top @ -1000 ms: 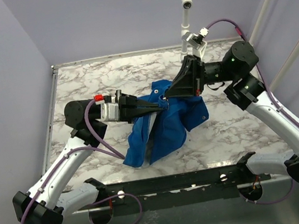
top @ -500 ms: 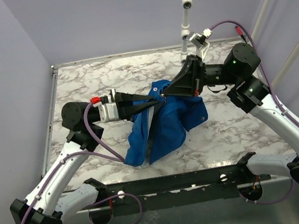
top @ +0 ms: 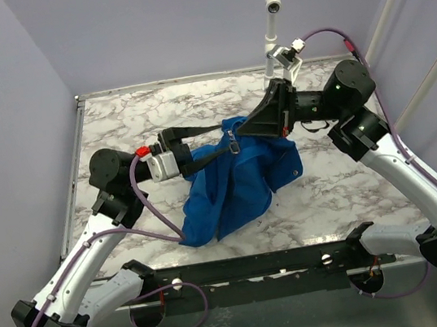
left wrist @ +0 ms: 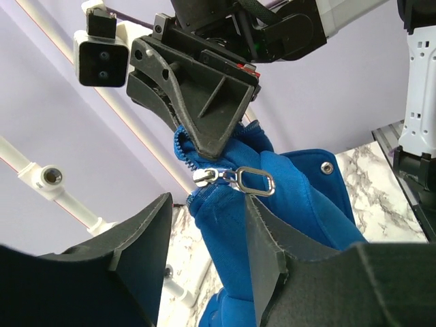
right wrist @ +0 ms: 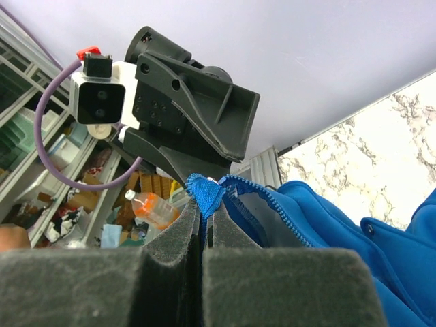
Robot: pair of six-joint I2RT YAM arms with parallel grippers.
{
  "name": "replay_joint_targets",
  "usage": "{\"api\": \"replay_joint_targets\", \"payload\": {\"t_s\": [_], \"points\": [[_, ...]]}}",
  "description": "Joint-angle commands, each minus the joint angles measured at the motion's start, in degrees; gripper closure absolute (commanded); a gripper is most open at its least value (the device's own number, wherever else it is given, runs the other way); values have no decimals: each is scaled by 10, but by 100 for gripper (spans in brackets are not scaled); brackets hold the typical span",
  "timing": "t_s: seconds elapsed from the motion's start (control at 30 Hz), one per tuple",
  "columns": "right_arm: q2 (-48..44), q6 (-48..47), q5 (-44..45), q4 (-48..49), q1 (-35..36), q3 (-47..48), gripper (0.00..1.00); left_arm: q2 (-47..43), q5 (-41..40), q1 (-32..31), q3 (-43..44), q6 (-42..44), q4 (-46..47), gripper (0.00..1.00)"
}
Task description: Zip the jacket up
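The blue jacket (top: 238, 185) lies bunched on the marble table, its upper edge lifted. My right gripper (top: 256, 131) is shut on that lifted edge at the top of the zipper (right wrist: 203, 194); the zipper teeth (right wrist: 286, 204) run down from there. In the left wrist view the silver zipper pull (left wrist: 253, 181) hangs free just under the right gripper (left wrist: 211, 129). My left gripper (left wrist: 208, 204) is open just below the pull, with a fold of the jacket (left wrist: 293, 197) lying between its fingers (left wrist: 267, 252). From above the left gripper (top: 203, 145) points right at the pull (top: 233, 141).
A white pole with a small camera (top: 269, 8) stands at the back of the marble table (top: 138, 118). Lilac walls close in on the left, right and back. A black rail (top: 258, 266) runs along the near edge between the arm bases.
My left gripper has opened and let go of the zipper pull, which now hangs free. That gripper has moved a little toward the back of the table. The right gripper has kept its hold.
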Motion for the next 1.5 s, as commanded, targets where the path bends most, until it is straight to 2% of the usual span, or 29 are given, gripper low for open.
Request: {"api": "replay_joint_targets", "payload": {"t_s": [0.0, 0.27, 0.37, 0.67, 0.83, 1.07, 1.13, 1.47], "points": [[-1, 29, -12, 54, -9, -3, 99, -17, -12, -1, -1, 0, -8, 51], [14, 54, -20, 96, -20, -8, 99, -30, -29, -1, -2, -51, -20, 47], [22, 72, -27, 130, -20, -12, 99, -38, -54, -11, -13, -25, -58, 46], [29, 103, -39, 192, -20, -22, 99, -37, -199, -84, -20, 101, -170, 45], [23, 107, -39, 201, -20, -29, 99, -44, -271, -110, -24, 150, -180, 44], [26, 111, -44, 211, -20, -30, 99, -43, -292, -129, -26, 165, -178, 44], [24, 111, -44, 211, -20, -33, 99, -41, -298, -132, -25, 168, -177, 47], [19, 99, -27, 191, -22, -44, 99, -40, -324, -134, -15, 177, -172, 75]]}}
